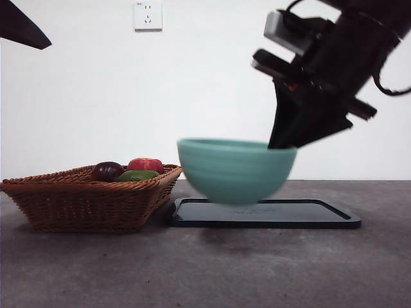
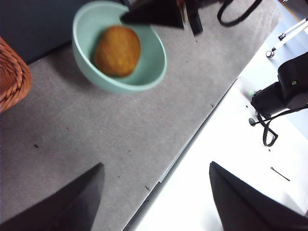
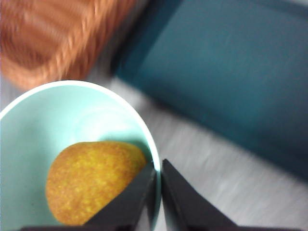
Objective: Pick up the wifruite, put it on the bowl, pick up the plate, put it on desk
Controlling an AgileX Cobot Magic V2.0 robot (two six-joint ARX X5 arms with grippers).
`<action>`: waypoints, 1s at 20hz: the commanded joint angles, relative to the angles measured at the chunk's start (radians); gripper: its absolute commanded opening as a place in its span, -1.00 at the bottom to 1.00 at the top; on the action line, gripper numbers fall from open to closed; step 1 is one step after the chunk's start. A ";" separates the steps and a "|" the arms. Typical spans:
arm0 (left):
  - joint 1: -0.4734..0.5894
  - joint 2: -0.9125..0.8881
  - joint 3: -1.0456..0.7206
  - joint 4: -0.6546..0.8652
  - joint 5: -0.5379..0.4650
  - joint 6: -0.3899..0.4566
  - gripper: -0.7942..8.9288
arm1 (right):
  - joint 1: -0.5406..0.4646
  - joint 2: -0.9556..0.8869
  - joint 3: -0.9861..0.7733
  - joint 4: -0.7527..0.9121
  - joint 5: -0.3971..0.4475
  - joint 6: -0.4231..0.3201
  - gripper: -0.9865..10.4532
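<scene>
Right claw [image 3: 158, 185] pinches bowl [image 1: 235, 170] rim above dark desk [image 1: 205, 269]; white wall [image 1: 96, 96] behind.

one bowl [image 1: 234, 170], one wifruite [image 2: 117, 51], one tray [image 1: 266, 215]

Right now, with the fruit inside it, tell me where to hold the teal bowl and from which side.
Grip the bowl by its thin rim, one jaw inside and one outside, coming down from above. The wall is too wide to span, and the wifruite fills the middle, so only the edge is free. The right gripper holds it just so, on the rim's side away from the basket.
</scene>
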 commanded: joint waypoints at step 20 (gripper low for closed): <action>-0.006 0.005 0.007 0.007 0.004 0.014 -0.13 | -0.212 0.473 0.350 0.044 0.005 -0.050 -0.81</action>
